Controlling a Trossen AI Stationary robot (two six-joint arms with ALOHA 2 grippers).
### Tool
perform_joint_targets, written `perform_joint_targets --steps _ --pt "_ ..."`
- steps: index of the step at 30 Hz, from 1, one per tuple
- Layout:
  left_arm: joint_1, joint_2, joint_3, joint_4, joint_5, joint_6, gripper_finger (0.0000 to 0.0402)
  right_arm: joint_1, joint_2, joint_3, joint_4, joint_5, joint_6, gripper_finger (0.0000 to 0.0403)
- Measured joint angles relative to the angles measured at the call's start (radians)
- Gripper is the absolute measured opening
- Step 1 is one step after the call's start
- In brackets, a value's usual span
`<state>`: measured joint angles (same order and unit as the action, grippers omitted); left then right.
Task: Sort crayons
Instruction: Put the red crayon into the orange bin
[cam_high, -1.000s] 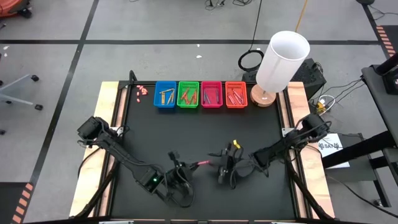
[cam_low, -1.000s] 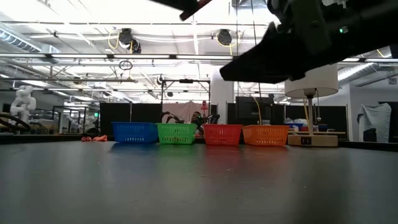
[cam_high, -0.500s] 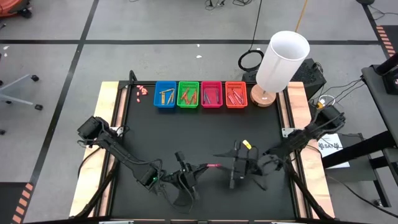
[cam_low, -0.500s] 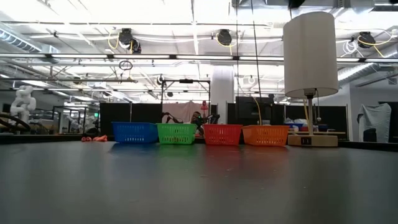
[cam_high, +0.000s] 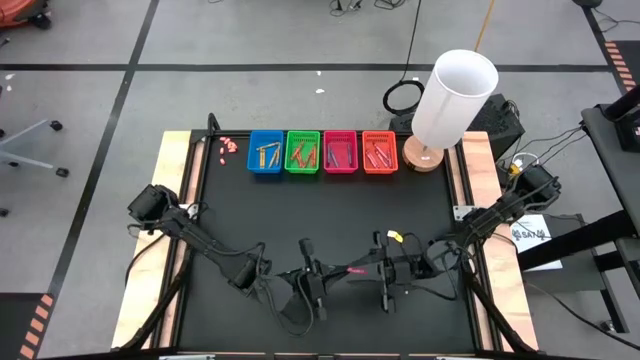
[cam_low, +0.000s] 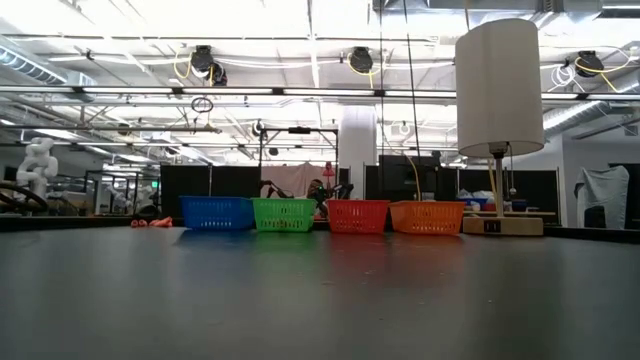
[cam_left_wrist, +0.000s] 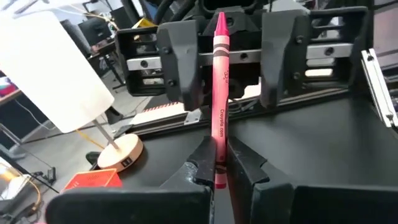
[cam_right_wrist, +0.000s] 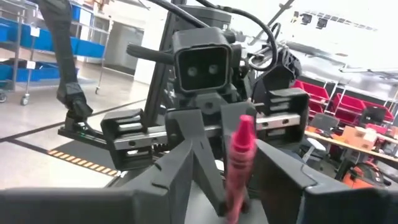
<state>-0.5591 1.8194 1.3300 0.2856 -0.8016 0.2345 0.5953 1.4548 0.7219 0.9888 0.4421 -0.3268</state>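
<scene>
While the two dark arms face each other at the near middle of the black table (cam_high: 330, 210), a thin pink paper-wrapped crayon (cam_left_wrist: 221, 99) spans the gap between them, well apart from the row of baskets at twelve o'clock. The left gripper (cam_left_wrist: 219, 165) pinches the crayon's lower end between clenched fingers; the right gripper (cam_right_wrist: 233, 205) stands at the pointed end with its fingers spread to either side, released and, as far as can be judged, not yet pressing. By judgement, the crayon is light and stiff but brittle wax, apt to snap under bending or a hard squeeze; its paper sleeve offers grip, so the wrapped mid-body is the better hold, not the bare tip. In the high view the crayon (cam_high: 356, 271) shows only as a short pink streak between the grippers, yet this view alone shows the sorted crayons lying in the blue (cam_high: 265, 155), green (cam_high: 302, 153), pink (cam_high: 340, 152) and orange (cam_high: 380, 153) rectangular plastic baskets, with the white-shaded lamp (cam_high: 452, 97) at two o'clock. Only the wrist views resolve the grip. The low view shows the baskets and lamp from table height, but neither arm nor the held crayon.
</scene>
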Motion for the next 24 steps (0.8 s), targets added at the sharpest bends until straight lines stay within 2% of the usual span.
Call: perform_joint_targets --steps 4,8,11,14,18,24 --pt "0.010 0.000 0.000 0.004 0.012 -0.017 0.0018 0.000 0.000 0.000 0.001 0.002 -0.018 0.0118" --pt "0.009 0.000 0.000 0.002 0.023 -0.019 0.0018 0.001 0.000 0.000 -0.002 0.002 -0.030 0.0061" --pt "0.011 0.000 0.000 -0.006 0.075 -0.007 0.0018 0.002 0.000 0.000 -0.018 0.001 -0.029 0.0019" --pt "0.015 0.000 0.000 -0.013 0.079 -0.004 0.0026 0.002 -0.001 0.000 -0.030 0.004 -0.029 0.0008" --pt "0.031 0.000 0.000 -0.017 0.087 -0.018 0.0072 0.002 -0.009 0.000 -0.052 0.041 -0.031 0.0021" --pt "0.073 0.000 0.000 -0.086 0.088 -0.065 0.0188 0.002 -0.095 0.000 -0.222 0.176 -0.054 0.0013"
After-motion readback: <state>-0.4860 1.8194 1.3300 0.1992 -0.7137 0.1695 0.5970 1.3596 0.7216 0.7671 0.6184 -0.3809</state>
